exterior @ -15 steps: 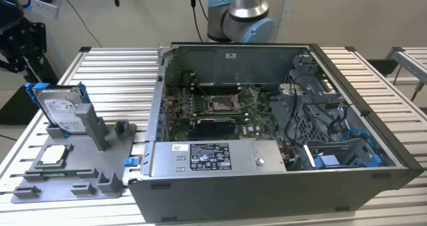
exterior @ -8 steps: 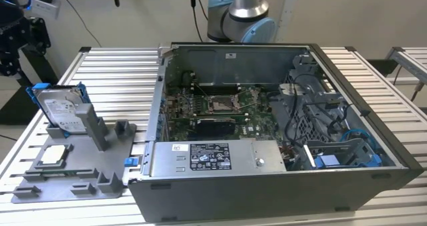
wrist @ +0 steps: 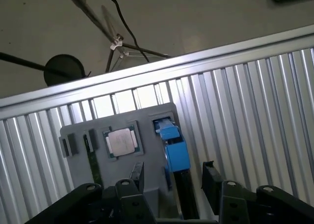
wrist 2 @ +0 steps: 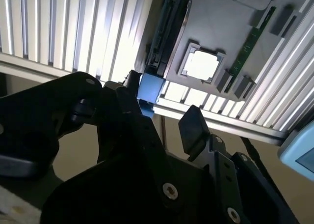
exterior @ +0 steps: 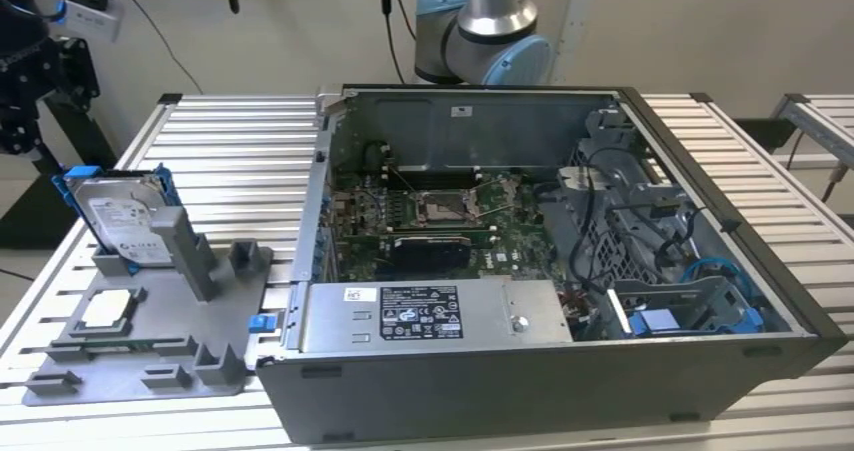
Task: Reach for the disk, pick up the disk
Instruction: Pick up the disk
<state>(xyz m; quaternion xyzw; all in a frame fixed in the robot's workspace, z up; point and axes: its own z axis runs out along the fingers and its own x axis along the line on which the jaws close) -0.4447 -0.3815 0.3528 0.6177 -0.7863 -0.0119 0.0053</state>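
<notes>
Item: disk (exterior: 127, 221). Silver-grey body with a white label, edged by blue rails. It is stood upright in a slot at the far end of a grey tray (exterior: 174, 331), towards the exterior view's left. In both wrist views it is seen edge-on from above, a dark narrow strip (wrist 2: 169, 32) with blue rail ends (wrist: 176, 150).

Item: gripper (wrist: 174, 180). Black, two-fingered. In both wrist views the fingers (wrist: 211, 177) are spread wide with nothing clasped between them (wrist 2: 162, 106). In the first wrist view the gap is lined up over the near end of the disk. No contact with the disk can be made out.

Item: tray (wrist: 76, 170). It is laid on a slatted metal table (exterior: 227, 131), just beside an open computer case (exterior: 534, 391). A flat square chip (exterior: 107, 316) is seated in a recess beside the disk and is seen again in both wrist views (wrist 2: 202, 66) (wrist: 121, 141). A green memory stick (wrist 2: 248, 47) is held on edge next to the chip.

Item: arm (exterior: 481, 31). A silver and light-blue joint is seen behind the case.
</notes>
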